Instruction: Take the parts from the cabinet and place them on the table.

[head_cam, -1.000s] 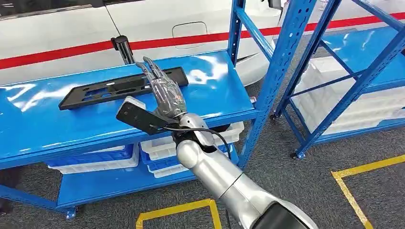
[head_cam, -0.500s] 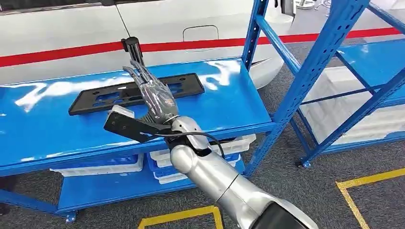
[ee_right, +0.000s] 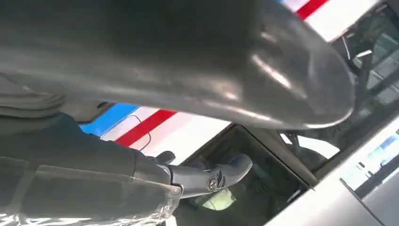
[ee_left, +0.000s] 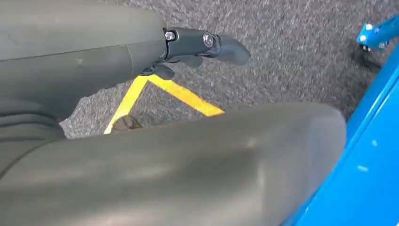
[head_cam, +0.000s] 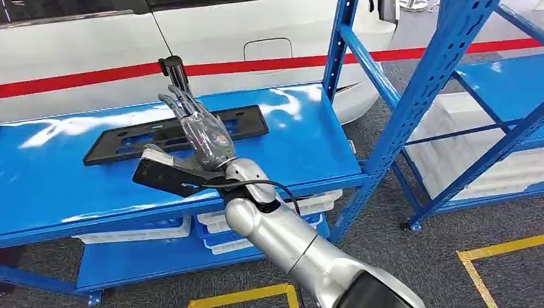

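Observation:
A long black plastic part (head_cam: 125,138) lies flat on the top shelf of the blue cabinet (head_cam: 301,144). My right hand (head_cam: 202,133) reaches over the shelf above the part's middle, fingers stretched out and apart, nothing in them. I cannot tell whether the fingers touch the part. In the right wrist view the right hand (ee_right: 141,174) holds nothing, its dark fingers (ee_right: 221,174) extended. My left hand (ee_left: 117,56) hangs over the grey floor, fingers (ee_left: 207,42) apart and holding nothing.
A short black upright post (head_cam: 174,70) stands at the shelf's back edge. White trays (head_cam: 317,200) sit on the shelf below. A second blue rack (head_cam: 449,83) stands to the right. A white car with a red stripe (head_cam: 256,38) is behind. Yellow tape (head_cam: 497,247) marks the floor.
The camera has shifted, so the whole scene slid right and down. My right hand has reached further over the shelf, from the part's right portion towards its middle.

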Motion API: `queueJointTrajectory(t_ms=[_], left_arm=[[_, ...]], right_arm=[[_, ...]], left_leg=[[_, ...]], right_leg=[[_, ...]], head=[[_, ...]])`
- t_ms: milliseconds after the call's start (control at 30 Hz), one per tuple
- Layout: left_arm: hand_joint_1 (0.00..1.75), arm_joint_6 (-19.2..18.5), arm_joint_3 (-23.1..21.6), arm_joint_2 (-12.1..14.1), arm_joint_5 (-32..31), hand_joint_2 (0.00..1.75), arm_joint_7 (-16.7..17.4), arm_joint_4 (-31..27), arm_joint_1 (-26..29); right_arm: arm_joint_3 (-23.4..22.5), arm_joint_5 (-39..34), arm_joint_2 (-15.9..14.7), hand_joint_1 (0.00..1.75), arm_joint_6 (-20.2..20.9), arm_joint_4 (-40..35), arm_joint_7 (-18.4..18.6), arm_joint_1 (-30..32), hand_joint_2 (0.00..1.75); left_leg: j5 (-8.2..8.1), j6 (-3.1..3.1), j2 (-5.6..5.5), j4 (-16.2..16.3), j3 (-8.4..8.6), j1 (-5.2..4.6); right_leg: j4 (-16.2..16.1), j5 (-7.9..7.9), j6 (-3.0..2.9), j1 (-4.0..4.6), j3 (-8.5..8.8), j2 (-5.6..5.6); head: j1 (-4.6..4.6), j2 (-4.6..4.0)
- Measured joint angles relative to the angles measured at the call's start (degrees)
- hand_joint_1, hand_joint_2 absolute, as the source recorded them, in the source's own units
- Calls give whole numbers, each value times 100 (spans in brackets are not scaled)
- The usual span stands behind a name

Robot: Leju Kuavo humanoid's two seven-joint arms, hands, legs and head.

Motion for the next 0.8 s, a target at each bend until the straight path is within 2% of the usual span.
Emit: queueJointTrajectory(t_ms=[67,100,133,167,233,267,300,367,433,467,500,533,567,600,633,667,700,767,800], left_arm=[[0,13,37,4,-24,0,2,-2,-2],[0,13,48,-15,-29,0,9,0,-10],[0,15,53,-11,-31,0,9,0,-19],[0,18,57,-11,-31,0,5,0,-10],[0,48,101,-11,-31,0,-2,0,-2],[0,66,138,-11,-31,0,-4,-2,-4],[0,74,168,-18,-31,0,-13,-2,-5],[0,83,206,-18,-31,0,-13,-2,-5],[0,99,230,-18,-31,0,-13,-2,-3],[0,120,245,-18,-31,0,-13,-2,4],[0,138,275,-22,-37,0,-9,0,7],[0,149,306,-35,-42,0,2,-2,6],[0,160,326,-48,-53,0,2,-2,6],[0,171,330,-52,-66,0,2,0,6],[0,177,337,-66,-72,0,2,-2,8],[0,184,348,-66,-77,0,2,-2,7],[0,186,372,-66,-81,0,2,-2,14],[0,190,413,-81,-83,0,2,-2,27],[0,192,429,-79,-83,0,2,-2,29]], right_arm=[[0,18,2,0,26,-33,0,8,0],[0,20,0,0,29,-42,0,8,0],[0,24,0,0,33,-48,2,7,0],[2,35,-2,0,46,-61,2,21,0],[18,28,0,0,81,-92,9,33,0],[26,11,-2,0,103,-129,11,32,0],[48,-4,-4,0,112,-160,11,29,0],[87,-24,-9,0,118,-173,31,54,0],[105,-37,-11,0,118,-173,35,93,0],[123,-53,-11,0,118,-173,44,120,0],[144,-78,-11,0,118,-173,50,134,0],[168,-105,-9,0,118,-173,50,133,0],[188,-125,-7,0,116,-175,50,130,0],[210,-140,-7,0,114,-179,50,128,0],[234,-142,-9,0,114,-181,50,130,0],[251,-153,-4,0,114,-186,52,123,0],[262,-164,-4,0,114,-188,53,120,0],[271,-179,2,0,114,-199,59,113,0],[273,-188,-2,0,114,-214,66,120,0]], left_leg=[[634,-68,101,-1144,502,73],[481,-57,89,-1153,425,34],[365,29,101,-1159,431,3],[506,94,75,-1152,443,-18],[533,179,47,-1167,468,-50],[576,245,46,-1216,542,-5],[575,273,37,-1213,548,-30],[557,319,18,-1212,546,-58],[546,336,-3,-1210,545,-72],[540,342,-23,-1209,549,-86],[532,347,-51,-1208,555,-100],[524,346,-86,-1207,566,-114],[512,336,-122,-1206,587,-124],[500,322,-147,-1205,604,-127],[488,302,-163,-1206,606,-135],[459,260,-197,-1193,593,-161],[458,244,-192,-1196,591,-152],[472,174,-186,-1251,623,-118],[428,272,-174,-1202,628,-112]], right_leg=[[34,-64,94,-20,41,-1],[39,-72,123,-14,64,-6],[32,-81,162,21,42,-11],[30,-113,215,25,38,-15],[-10,-120,299,27,81,-41],[63,-173,331,33,35,-42],[304,-297,308,24,-75,-32],[1191,-667,234,20,-547,-27],[1729,-819,227,23,-859,-24],[1914,-818,247,24,-992,-21],[1829,-728,279,25,-1002,-18],[1479,-527,322,26,-866,-15],[936,-273,355,27,-625,-9],[428,-61,362,27,-391,7],[137,20,306,28,-292,34],[90,54,263,48,-227,19],[106,58,230,51,-243,19],[81,70,154,84,-230,21],[43,97,172,47,-204,24]], head=[[-4,0],[-7,0],[9,0],[6,0],[7,0],[7,0],[18,0],[35,0],[48,0],[50,0],[52,0],[50,0],[48,0],[52,0],[44,0],[48,0],[44,0],[44,0],[41,0]])
